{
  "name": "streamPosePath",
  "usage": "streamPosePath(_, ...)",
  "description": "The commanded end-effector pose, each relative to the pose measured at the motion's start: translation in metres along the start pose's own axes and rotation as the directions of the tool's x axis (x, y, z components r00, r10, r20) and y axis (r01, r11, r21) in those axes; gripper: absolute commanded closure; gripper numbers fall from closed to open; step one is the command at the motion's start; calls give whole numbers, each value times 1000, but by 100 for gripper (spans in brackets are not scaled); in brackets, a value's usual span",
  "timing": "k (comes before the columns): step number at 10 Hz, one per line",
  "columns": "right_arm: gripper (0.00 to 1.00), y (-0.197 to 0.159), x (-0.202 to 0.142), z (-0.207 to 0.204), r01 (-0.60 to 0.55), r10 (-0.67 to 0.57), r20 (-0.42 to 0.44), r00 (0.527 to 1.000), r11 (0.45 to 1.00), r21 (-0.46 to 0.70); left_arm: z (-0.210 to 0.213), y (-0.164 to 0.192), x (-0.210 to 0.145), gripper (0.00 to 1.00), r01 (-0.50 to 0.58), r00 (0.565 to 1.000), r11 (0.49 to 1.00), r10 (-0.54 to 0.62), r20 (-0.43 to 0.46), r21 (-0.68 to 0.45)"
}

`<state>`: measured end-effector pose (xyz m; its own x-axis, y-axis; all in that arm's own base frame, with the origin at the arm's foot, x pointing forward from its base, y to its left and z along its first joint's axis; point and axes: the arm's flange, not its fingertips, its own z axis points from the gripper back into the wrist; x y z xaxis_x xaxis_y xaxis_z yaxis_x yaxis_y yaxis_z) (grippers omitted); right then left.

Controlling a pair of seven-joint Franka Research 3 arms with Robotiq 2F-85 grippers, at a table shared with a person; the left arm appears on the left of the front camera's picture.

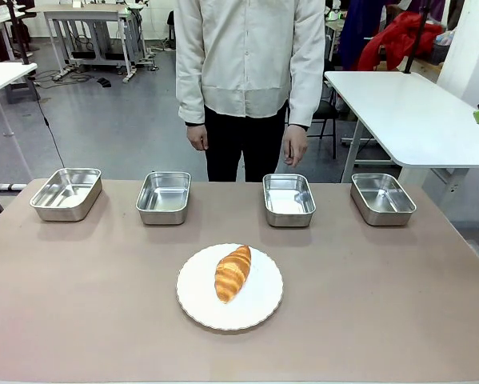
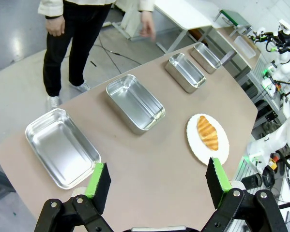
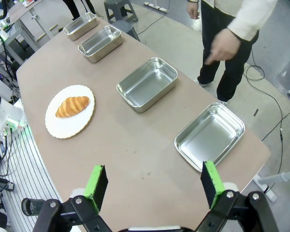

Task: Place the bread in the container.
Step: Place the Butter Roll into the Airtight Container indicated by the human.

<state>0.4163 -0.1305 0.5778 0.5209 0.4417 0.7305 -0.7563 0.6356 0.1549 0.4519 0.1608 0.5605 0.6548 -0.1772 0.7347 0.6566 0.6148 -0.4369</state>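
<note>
Both claws hung well above the table's opposite ends, each with its green-padded fingers spread wide apart and nothing between them. Ahead of the left claw (image 2: pixel 158 179), off toward its right finger, the bread (image 2: pixel 207 132) lay alone on a round white plate (image 2: pixel 191 140). It sat farther from the right claw (image 3: pixel 153 178), ahead and toward that claw's left finger. The roll looked light, with a thin glossy crust that was probably soft beneath, so a hard squeeze would likely have crushed or flaked it. The thick ridged middle, taken across its short width with a gentle close, seemed the best hold, since the tapered ends offered little. It might also have skidded on the smooth plate. The plate's rim was low, with bare tabletop all round it for the fingers to come down. Beyond the bread stood a row of four steel pans, well apart from one another. One pan (image 2: pixel 62 147) lay just ahead of the left claw's left finger, another (image 3: pixel 210 135) just ahead of the right claw's right finger. Their walls were low but needed clearing. Which pan was meant could not be told. A person (image 1: pixel 251 72) stood past the row, hands off the table.
</note>
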Motion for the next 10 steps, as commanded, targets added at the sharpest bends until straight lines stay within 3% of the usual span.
streamPosePath(1,0,0,1,0,-10,9,19,1000,1000,9,1,-2,0,0,1,1000,1000,-1,0,-8)
streamPosePath(10,0,0,1,0,-10,9,19,1000,1000,9,1,-2,0,0,1,1000,1000,-1,0,-8)
